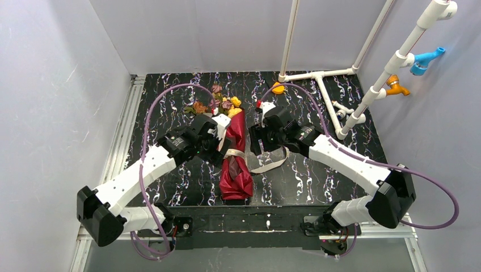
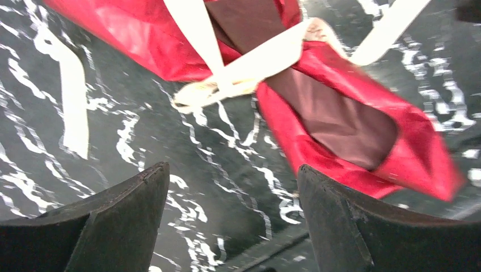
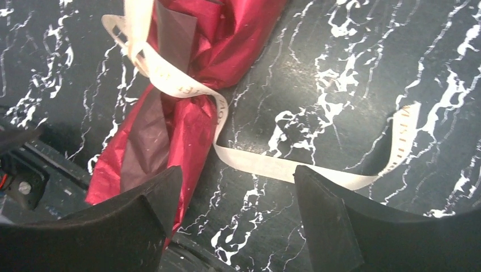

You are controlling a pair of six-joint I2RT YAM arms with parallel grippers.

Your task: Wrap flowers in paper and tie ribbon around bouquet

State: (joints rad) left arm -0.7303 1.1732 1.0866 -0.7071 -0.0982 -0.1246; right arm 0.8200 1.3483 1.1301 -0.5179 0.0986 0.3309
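Top external: left claw [image 1: 219, 151] and right claw [image 1: 257, 144] spread, flanking tied bouquet [image 1: 236, 170]; pipe frame [image 1: 320, 74] behind.

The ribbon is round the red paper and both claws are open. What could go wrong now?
1. The ribbon crossing on the bouquet looks loose in the left wrist view; it may slip undone.
2. A ribbon tail lies on the table under the open right gripper; moving away could snag it and tug the tie.
3. The flowers spread out of the bouquet's top and might slide out if bumped.
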